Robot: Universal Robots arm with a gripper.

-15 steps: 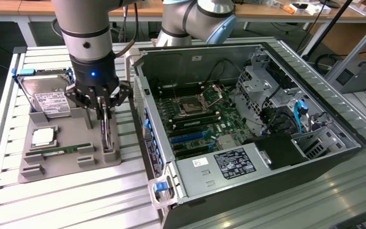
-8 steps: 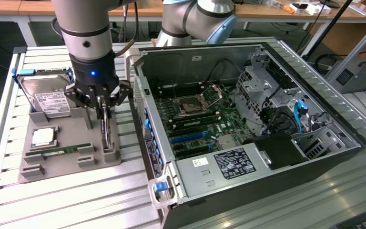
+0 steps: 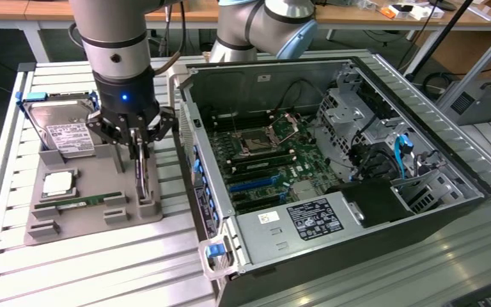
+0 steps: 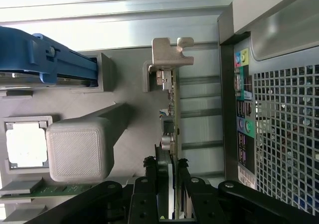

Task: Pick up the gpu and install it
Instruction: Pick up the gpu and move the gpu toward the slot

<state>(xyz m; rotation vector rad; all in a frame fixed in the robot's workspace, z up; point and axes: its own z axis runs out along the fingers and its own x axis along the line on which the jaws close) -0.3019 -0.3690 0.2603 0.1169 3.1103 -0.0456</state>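
Two jaws stand partly open astride the upright gpu (image 3: 146, 181) in its tray (image 3: 100, 220).

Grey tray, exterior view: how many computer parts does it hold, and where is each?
4. Hard drive at the far end; processor in front of it; memory stick nearer still; gpu on edge along the side by the computer case. The arm may hide more.

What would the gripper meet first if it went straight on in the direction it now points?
The gpu, standing on edge in the grey holder tray directly below the gripper. The gripper sits at its upper edge, so contact looks immediate, though depth is unclear.
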